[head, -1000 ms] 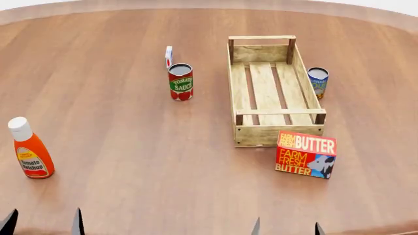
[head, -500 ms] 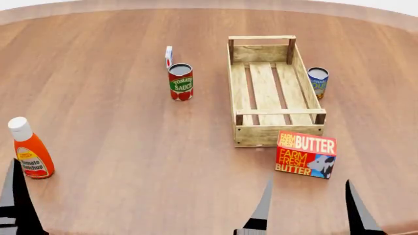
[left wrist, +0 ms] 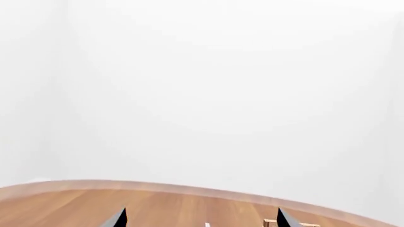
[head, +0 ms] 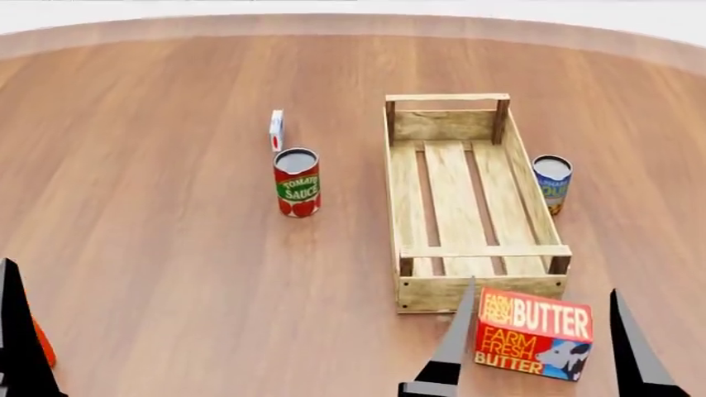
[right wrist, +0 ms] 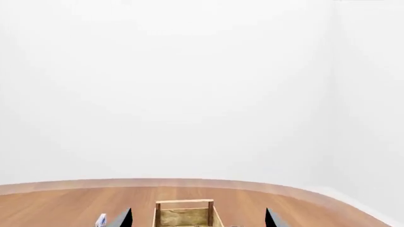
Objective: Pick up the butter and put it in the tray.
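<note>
Since a moment ago the right claw [head: 541, 343] has risen, fingers spread wide and empty, still well short of the butter [head: 534, 332] just off the tray's [head: 482, 285] near end. The left claw [head: 16, 331] shows one finger only in the head view, but its wrist view shows it open. The grasp is judged still some way off.

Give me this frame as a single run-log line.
phase: approach | butter: on table, by tray | tray: empty | right gripper: open, not yet at butter | left gripper: open

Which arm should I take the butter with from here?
Right. In the head view the right gripper is open, its fingertips still well short of the butter, which sits just in front of the tray. The left gripper is at the far left edge, well away.
</note>
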Motion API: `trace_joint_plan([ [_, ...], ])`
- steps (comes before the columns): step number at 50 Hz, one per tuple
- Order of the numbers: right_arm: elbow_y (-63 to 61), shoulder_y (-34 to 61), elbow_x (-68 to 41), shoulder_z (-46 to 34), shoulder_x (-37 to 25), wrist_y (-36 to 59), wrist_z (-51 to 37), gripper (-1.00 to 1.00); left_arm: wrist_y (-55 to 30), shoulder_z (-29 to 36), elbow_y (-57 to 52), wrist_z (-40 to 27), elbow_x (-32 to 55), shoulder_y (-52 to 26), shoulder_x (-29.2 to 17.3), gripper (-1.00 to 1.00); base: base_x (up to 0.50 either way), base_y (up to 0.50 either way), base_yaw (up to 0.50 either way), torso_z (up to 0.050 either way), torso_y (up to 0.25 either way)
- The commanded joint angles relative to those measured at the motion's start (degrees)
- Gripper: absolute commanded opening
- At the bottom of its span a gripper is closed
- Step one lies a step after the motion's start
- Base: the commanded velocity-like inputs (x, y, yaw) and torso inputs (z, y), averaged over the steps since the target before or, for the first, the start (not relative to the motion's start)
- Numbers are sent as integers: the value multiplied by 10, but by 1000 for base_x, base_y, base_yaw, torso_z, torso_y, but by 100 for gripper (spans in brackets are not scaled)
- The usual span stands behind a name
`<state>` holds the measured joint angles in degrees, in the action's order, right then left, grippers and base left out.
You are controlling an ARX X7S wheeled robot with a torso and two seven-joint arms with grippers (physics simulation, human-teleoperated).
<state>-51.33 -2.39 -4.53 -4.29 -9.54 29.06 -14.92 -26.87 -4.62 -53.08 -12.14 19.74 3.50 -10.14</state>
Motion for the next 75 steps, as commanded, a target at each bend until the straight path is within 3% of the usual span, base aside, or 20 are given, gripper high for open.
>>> trace_joint_plan([
  [1,-7,2,3,-6,-7,6,-9,100,5,10,-3,-12,6,3,-13,100,500,0,0,0,0],
  [46,-9,5,-9,-17,-20,2,-31,100,22,40,-6,-61,39,10,-59,100,497,0,0,0,1],
  [54,-8,-12,-52,3,-13,-54,-23,100,25,43,-6,-68,43,10,-65,100,30,0,0,0,1],
  [75,12,-8,-42,-13,-26,-52,-33,100,35,51,4,-80,55,8,-77,100,0,-476,0,0,0],
])
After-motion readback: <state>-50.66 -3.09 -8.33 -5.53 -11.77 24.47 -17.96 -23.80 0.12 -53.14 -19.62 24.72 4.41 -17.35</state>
